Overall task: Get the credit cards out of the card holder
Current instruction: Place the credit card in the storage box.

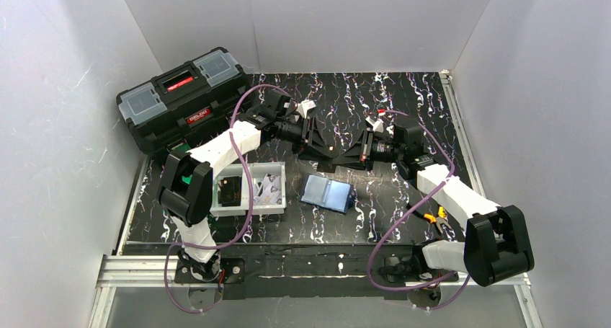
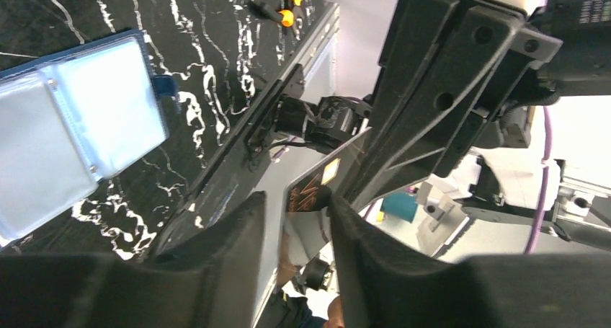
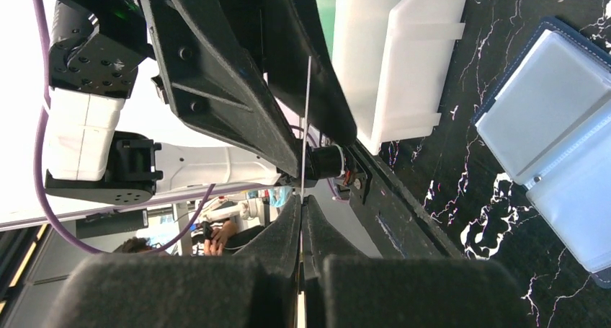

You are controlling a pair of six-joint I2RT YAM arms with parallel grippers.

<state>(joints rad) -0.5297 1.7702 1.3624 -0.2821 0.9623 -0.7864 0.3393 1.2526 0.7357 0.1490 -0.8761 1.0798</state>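
Note:
The navy card holder (image 1: pixel 328 193) lies spread open on the black marbled table, its pale clear pockets facing up; it also shows in the left wrist view (image 2: pixel 72 140) and the right wrist view (image 3: pixel 555 126). Above and behind it the two grippers meet tip to tip. My right gripper (image 3: pixel 302 198) is shut on a thin credit card (image 3: pixel 307 119), seen edge-on. The card's far end (image 2: pixel 317 194), with dark print and a yellow chip, sits between the spread fingers of my left gripper (image 2: pixel 295 197), which is open. In the top view the left gripper (image 1: pixel 328 153) faces the right gripper (image 1: pixel 346 158).
A white tray (image 1: pixel 277 171) holding a dark object and white slips sits left of the holder. A black toolbox (image 1: pixel 184 101) stands at the back left. Orange-handled pliers (image 1: pixel 436 216) lie near the right arm. White walls enclose the table.

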